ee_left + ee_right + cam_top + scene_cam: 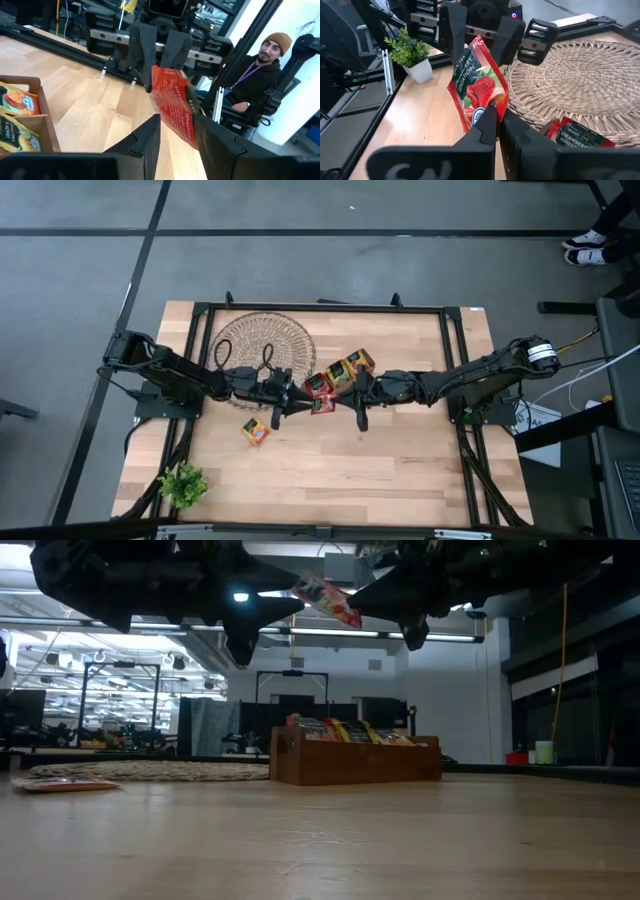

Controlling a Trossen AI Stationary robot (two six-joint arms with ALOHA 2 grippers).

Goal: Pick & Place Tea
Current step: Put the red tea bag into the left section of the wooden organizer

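Both arms meet above the middle of the table (330, 470). The right gripper (495, 117) is clamped on a lower corner of a red sachet (477, 92), holding it in the air. The left gripper (175, 127) faces it with its fingers apart on either side of the sachet's far edge; whether they touch it cannot be told. Behind them stands the wooden tray (355, 762), filled with more sachets. Another sachet (256, 431) lies flat on the table near the wicker dish (250, 340). A small plant (183, 485) sits at the table's front left corner. A person (260, 75) sits beyond the table.
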